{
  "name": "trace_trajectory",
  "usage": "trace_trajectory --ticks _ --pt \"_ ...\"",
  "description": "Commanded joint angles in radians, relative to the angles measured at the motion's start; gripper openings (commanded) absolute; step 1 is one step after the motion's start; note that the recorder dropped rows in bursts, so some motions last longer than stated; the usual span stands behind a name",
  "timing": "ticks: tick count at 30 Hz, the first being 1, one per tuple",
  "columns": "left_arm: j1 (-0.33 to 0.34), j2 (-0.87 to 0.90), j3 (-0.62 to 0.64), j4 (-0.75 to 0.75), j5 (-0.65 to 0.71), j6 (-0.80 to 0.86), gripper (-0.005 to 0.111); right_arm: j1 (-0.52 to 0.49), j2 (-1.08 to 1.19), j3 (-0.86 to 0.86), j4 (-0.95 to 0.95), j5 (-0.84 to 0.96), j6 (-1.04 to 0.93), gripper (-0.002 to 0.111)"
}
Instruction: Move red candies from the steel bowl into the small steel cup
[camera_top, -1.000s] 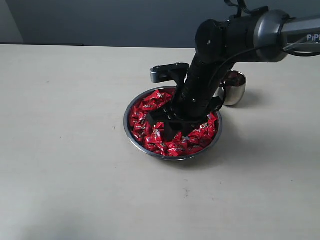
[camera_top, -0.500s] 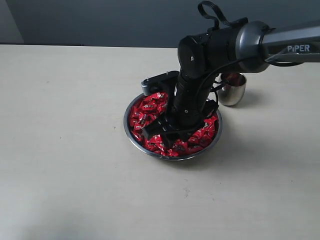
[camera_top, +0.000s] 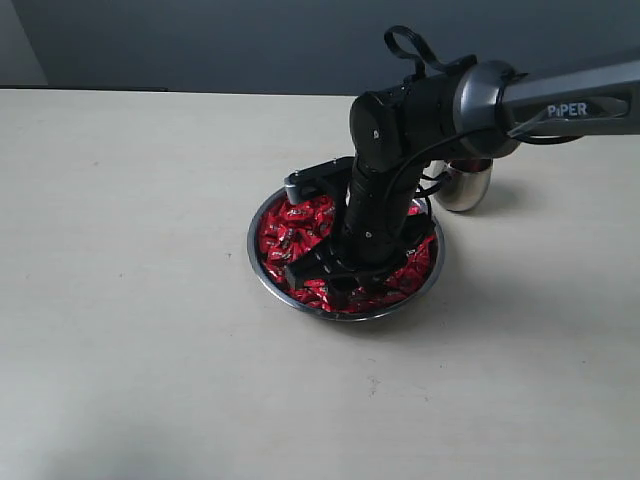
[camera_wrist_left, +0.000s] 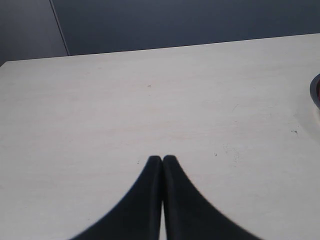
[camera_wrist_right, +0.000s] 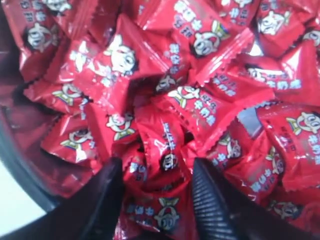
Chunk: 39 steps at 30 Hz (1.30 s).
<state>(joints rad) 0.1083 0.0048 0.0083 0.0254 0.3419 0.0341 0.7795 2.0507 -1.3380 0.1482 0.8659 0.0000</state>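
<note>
Sunk lower into the steel bowl (camera_top: 262, 264), the right gripper (camera_wrist_right: 156, 171) stands spread astride one of the red candies (camera_wrist_right: 161, 147), not yet pinched for the small steel cup (camera_top: 470, 190) beyond it.

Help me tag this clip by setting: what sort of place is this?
Probably a robotics lab bench, not a kitchen: bare pale tabletop, plain dark wall behind, and the right gripper down in a steel bowl of red candies beside a small steel cup.
</note>
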Motion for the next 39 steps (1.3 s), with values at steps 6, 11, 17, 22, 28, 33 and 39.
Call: trace_trajectory --ticks 6,11,17,22,28,33,39 --pt "0.000 -0.005 -0.008 0.002 -0.008 -0.005 0.000 0.000 0.003 -0.003 -0.036 0.018 0.018 0.023" --pt "0.000 -0.005 -0.008 0.002 -0.008 -0.005 0.000 0.000 0.003 -0.003 -0.036 0.018 0.018 0.002" --pt "0.000 -0.005 -0.008 0.002 -0.008 -0.005 0.000 0.000 -0.001 -0.005 -0.047 0.018 0.018 -0.001" --pt "0.000 -0.005 -0.008 0.002 -0.008 -0.005 0.000 0.000 -0.001 -0.005 -0.059 0.018 0.018 -0.001" --pt "0.000 -0.005 -0.008 0.002 -0.008 -0.005 0.000 0.000 -0.001 -0.035 -0.075 0.021 0.018 -0.001" --pt "0.000 -0.005 -0.008 0.002 -0.008 -0.005 0.000 0.000 -0.001 -0.082 -0.075 0.044 0.018 -0.001" --pt "0.000 -0.005 -0.008 0.002 -0.008 -0.005 0.000 0.000 -0.001 -0.095 -0.080 0.103 0.018 -0.001"
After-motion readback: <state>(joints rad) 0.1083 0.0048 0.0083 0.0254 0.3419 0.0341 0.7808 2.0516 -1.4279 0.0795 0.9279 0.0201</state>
